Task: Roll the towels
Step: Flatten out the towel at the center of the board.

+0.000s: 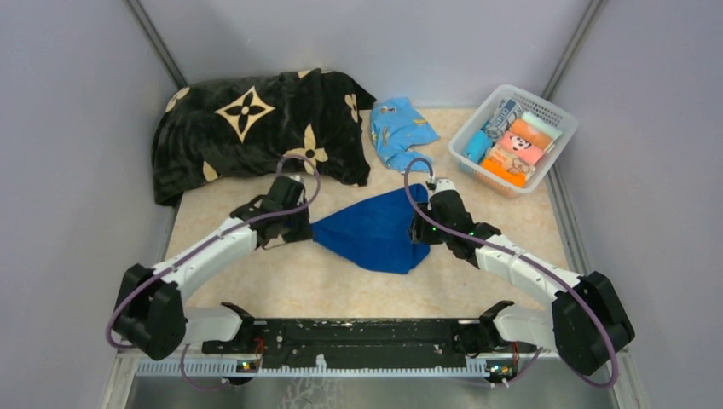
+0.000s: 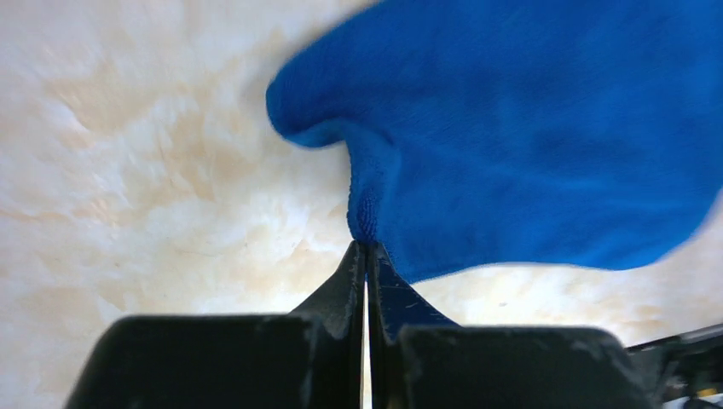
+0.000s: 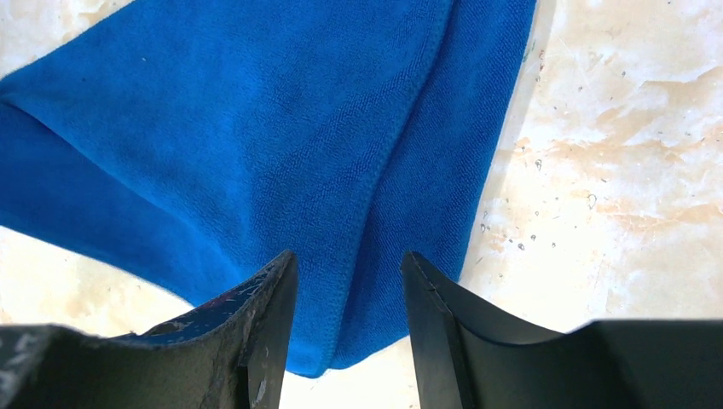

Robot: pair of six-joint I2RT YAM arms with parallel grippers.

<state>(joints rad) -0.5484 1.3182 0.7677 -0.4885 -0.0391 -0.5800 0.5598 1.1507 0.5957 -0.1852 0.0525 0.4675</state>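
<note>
- Progress, as I judge it: early; the royal-blue towel [image 1: 375,232] lies loose and uneven on the table [image 1: 281,290] between the two arms, with no roll begun
- The left gripper [image 2: 367,251] is clamped on that towel's left corner, a fold of terry pinched right at its tips
- The right gripper [image 3: 348,264] is partly open, one jaw on either side of the towel's stitched hem near its right corner, grasping nothing (whether the tips touch the cloth I cannot tell)
- A light-blue cloth [image 1: 401,128] lies crumpled at the far side beside the black blanket [image 1: 256,128]; it looks unrolled too
- What is left: flatten the blue towel, roll it, then the light-blue one
- The white basket [image 1: 461,136] at the far right holds tightly packed bundles [image 1: 511,149] in orange, pink, turquoise and printed white; whether they are rolled towels is too small to tell
</note>
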